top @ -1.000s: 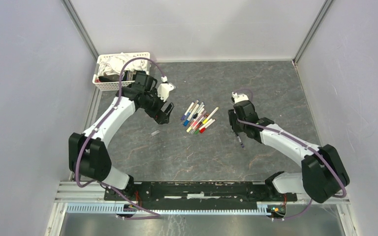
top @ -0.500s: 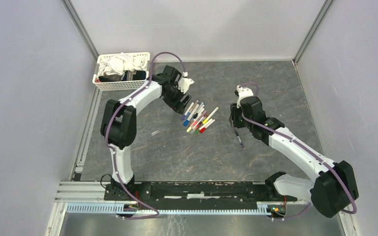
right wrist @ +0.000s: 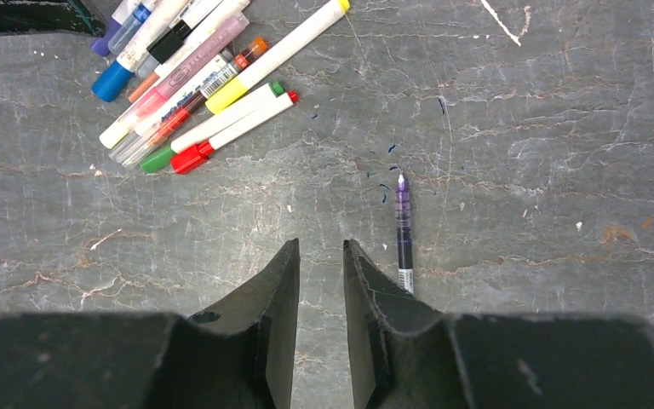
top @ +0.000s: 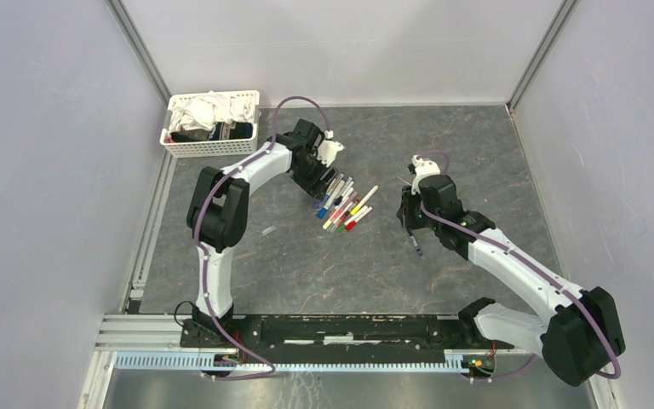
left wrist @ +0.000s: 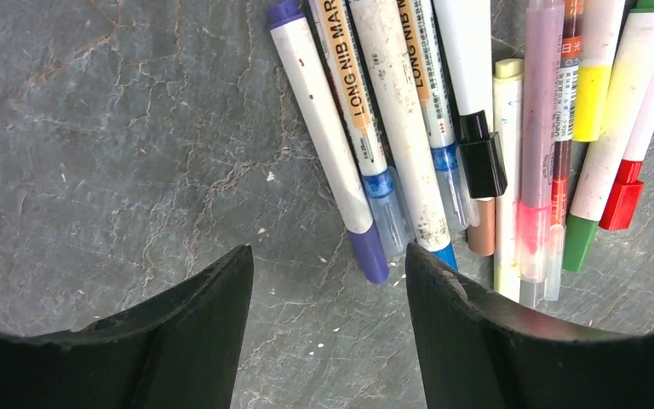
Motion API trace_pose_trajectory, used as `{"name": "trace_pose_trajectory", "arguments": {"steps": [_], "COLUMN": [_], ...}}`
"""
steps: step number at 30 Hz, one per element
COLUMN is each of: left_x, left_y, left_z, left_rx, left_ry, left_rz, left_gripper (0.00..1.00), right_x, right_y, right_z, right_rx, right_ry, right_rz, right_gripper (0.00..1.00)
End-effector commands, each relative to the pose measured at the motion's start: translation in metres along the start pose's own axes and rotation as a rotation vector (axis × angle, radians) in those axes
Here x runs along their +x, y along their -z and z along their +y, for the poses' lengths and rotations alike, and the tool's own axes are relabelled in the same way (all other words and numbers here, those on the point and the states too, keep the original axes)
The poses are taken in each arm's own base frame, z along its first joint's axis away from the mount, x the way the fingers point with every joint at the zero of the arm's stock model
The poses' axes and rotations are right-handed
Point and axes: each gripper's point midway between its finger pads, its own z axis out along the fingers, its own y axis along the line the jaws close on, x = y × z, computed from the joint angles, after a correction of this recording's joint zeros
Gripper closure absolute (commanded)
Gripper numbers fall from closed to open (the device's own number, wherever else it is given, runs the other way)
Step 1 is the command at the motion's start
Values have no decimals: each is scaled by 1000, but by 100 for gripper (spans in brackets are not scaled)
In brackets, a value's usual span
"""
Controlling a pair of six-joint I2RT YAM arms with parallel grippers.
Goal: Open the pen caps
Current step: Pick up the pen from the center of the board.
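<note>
Near edge: a black rail (top: 332, 328) is fixed across the table, and both arm bases are bolted to it. The table is covered by a dark grey, stone-veined mat (top: 306, 281), scuffed and speckled. Plain pale walls (top: 43, 170) close the left, right and far sides.

The right arm (top: 511, 260) is stretched from the near right toward the middle, wrist turned down. The right gripper (right wrist: 321, 244) is held over the mat, jaws drawn to a narrow gap with nothing between them. Just to its right a lone purple pen (right wrist: 403, 230) is laid flat, and dark ink specks are noted on the mat beside its far tip.

Mid-table, further left, the pens (top: 345, 204) are gathered in a loose fan, touching and overlapping. The pen caps (left wrist: 483, 166) are seen fitted on them: purple, blue, black, green and red. A small clear bit (top: 268, 230) lies apart at the near left of the pile; what it is cannot be told.

The left arm (top: 251, 166) is raised steeply from its base and folded at the elbow, forearm reaching right. The left gripper (left wrist: 325, 256) is poised over the pile's far-left end, jaws wide and empty. The purple cap is seen in the gap; contact cannot be told.

"LONG NIB MAR" is read in orange on two barrels. Finer print is too small to read.

Far left corner: a white slatted basket (top: 213, 149) holds white cloths (top: 209, 109).
</note>
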Motion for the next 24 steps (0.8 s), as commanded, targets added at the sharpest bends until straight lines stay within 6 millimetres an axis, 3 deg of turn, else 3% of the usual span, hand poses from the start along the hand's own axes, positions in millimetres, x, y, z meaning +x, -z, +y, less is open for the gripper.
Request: {"name": "trace_pose_trajectory", "arguments": {"steps": [1,10,19,24], "left_x": [-7,13,28,31], "left_y": [-7,-21,-27,-23], "left_z": [0,11,5,0], "left_rx": [-9,-65,-56,-44], "left_ry": [18,-8,-5,-21], "left_rz": [-30,11,31,20], "left_gripper": [30,38,45,59], "right_x": [-13,-13,-13,-11], "right_y": [3,12,13,10], "right_z": [7,6,9,15], "right_rx": [-29,-38,-54,-83], "right_ry": [-28,-38,-49,-56], "right_rz": [-57,-77,-79,-75], "right_gripper": [71,76,79,82]}}
